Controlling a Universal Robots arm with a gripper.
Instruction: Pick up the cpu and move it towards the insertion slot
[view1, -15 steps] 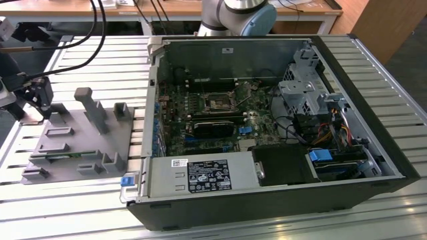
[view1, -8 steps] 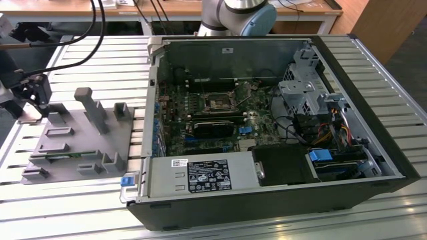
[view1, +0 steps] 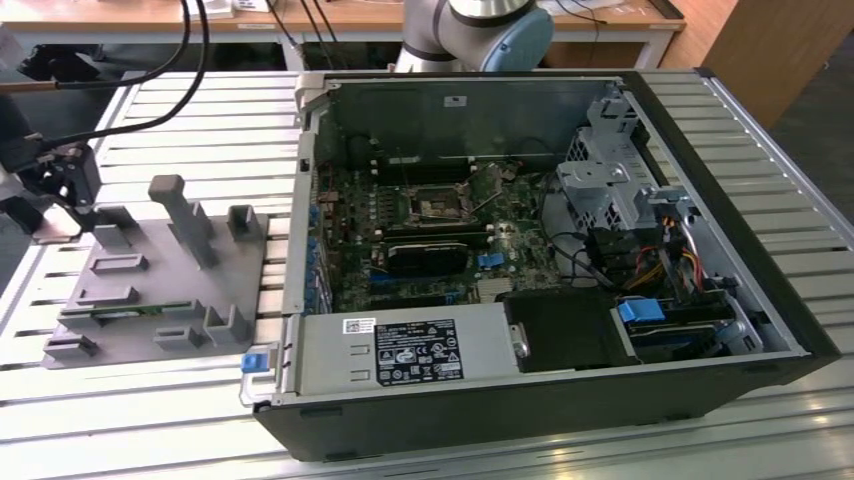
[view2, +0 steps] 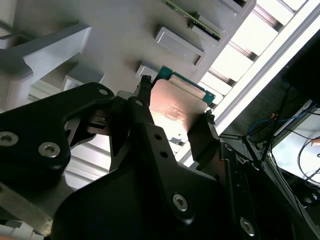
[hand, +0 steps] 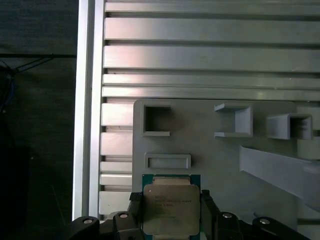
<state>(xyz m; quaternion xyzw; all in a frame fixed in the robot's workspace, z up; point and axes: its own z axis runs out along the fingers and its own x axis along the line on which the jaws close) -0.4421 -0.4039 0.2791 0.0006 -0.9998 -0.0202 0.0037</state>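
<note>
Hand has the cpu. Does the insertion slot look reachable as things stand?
Likely yes. The case is open on top and the insertion slot lies uncovered, cables off to the exterior view's right. The hand, shut on the cpu, is outside the case at the exterior view's left.

upright grey posts (view1: 184, 218) beside the gripper (view1: 63, 222), case side wall (view1: 306, 180) barring the insertion slot (view1: 438, 205), case open above

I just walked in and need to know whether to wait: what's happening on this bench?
The robot's hand is closed on the cpu, fingers on two opposite edges, over the grey fixture plate at the exterior view's left. The insertion slot sits on the motherboard inside the open computer case, well apart from the hand.
</note>
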